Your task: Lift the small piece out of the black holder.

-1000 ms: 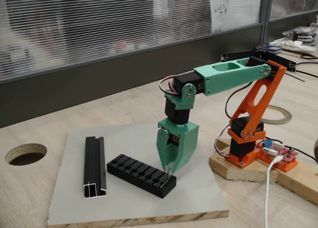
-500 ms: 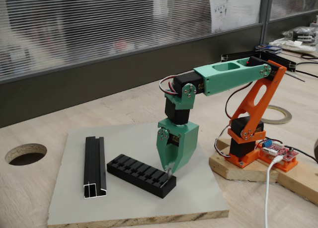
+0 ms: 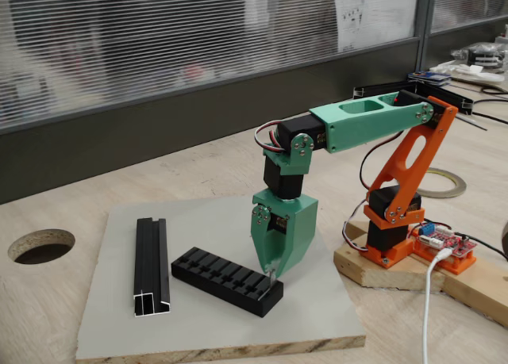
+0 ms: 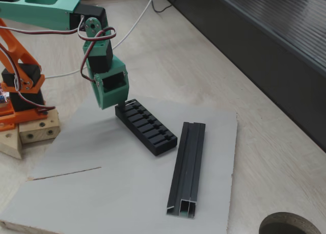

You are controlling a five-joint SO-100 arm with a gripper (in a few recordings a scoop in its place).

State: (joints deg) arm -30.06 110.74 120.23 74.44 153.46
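The small piece (image 3: 274, 277), a light, stiff, slippery tab, is seen upright at the black holder's (image 3: 226, 281) 3 o'clock end, apparently pinched by its top between closed jaws.

opposite raised fixed views, shared board (image 3: 317, 308)

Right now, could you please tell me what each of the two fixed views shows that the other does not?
In a fixed view, a tape roll lies behind the arm's base, and a silvery bit, perhaps the small piece, shows at the tip of the gripper. In a fixed view, a thin dark line crosses the grey board. Both fixed views share the gripper pointing down at one end of the black holder, the glossy channel profile beside it, and a round table hole.
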